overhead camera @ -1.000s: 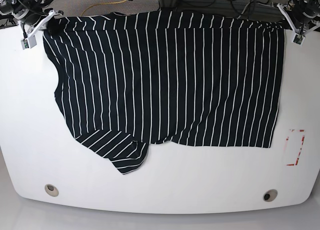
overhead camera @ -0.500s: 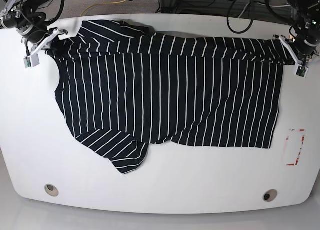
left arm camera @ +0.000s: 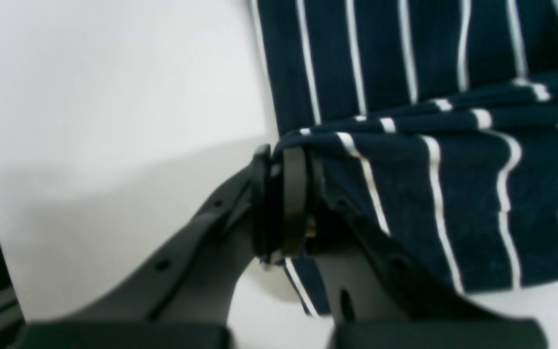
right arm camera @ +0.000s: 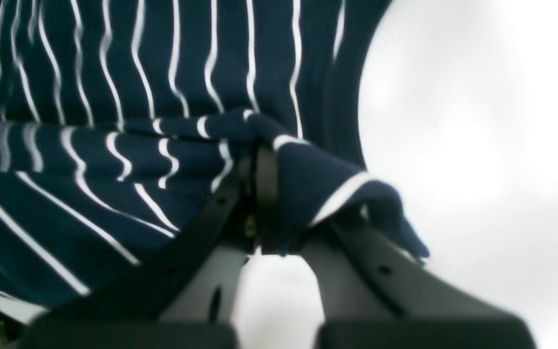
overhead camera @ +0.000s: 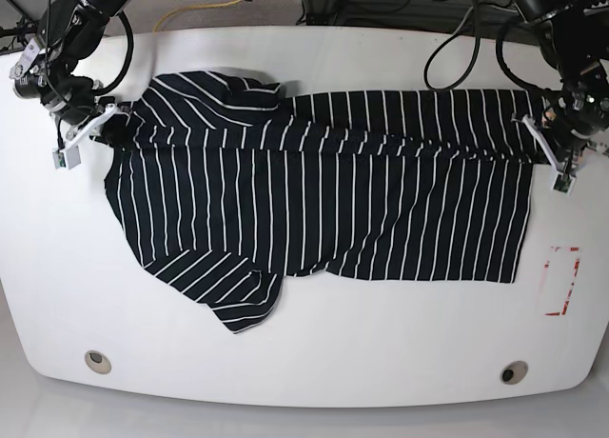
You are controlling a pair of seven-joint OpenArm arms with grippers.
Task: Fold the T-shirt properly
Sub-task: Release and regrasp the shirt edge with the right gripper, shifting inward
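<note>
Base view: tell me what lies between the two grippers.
The T-shirt's lifted edge spans from right gripper to left gripper, both pinching it.

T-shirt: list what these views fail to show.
- Base: the part of the T-shirt under the carried-over far edge; the fold covers it.
- Left wrist: left gripper pads hidden by pinched cloth; foreground blurred.
- Right wrist: right gripper tips buried in cloth; shirt cut off at the frame's left.

A broad, glossy white table with rounded corners (overhead camera: 314, 352) fills the base view. Two round grommet holes (overhead camera: 97, 362) sit near its front edge, and a red-outlined rectangular marking (overhead camera: 561, 282) lies at its right side. At the top of the view, dark tangled cables (overhead camera: 447, 19) and a yellow cord (overhead camera: 195, 9) show over the white table.
</note>
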